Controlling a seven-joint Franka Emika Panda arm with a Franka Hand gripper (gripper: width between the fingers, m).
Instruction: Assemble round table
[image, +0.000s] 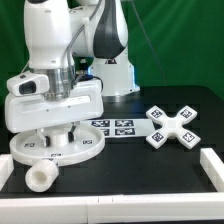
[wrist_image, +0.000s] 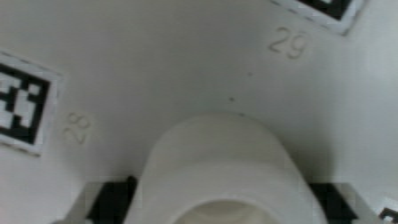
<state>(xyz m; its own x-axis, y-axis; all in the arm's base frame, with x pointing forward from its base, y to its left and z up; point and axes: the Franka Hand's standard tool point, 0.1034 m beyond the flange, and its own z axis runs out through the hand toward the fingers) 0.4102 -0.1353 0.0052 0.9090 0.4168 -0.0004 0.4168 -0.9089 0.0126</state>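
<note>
The large round disc (image: 88, 150) lies flat at the exterior view's left, white with a raised rim. My gripper (image: 57, 138) stands straight down over its middle. In the wrist view the disc's surface (wrist_image: 178, 70) fills the picture, tags at its edges, and the central hub (wrist_image: 222, 150) rises between my gripper's (wrist_image: 222, 207) dark pads (wrist_image: 118, 200). Both pads lie beside the hub, and the gripper is still closing on it. The short cylinder leg (image: 40, 177) lies on its side in front of the disc. The cross-shaped base (image: 172, 125) rests at the exterior view's right.
The marker board (image: 113, 128) lies flat between the disc and the cross-shaped base. A low white wall (image: 212, 165) runs along the right side and another along the front edge (image: 110, 212). The arm's base (image: 118, 75) stands behind.
</note>
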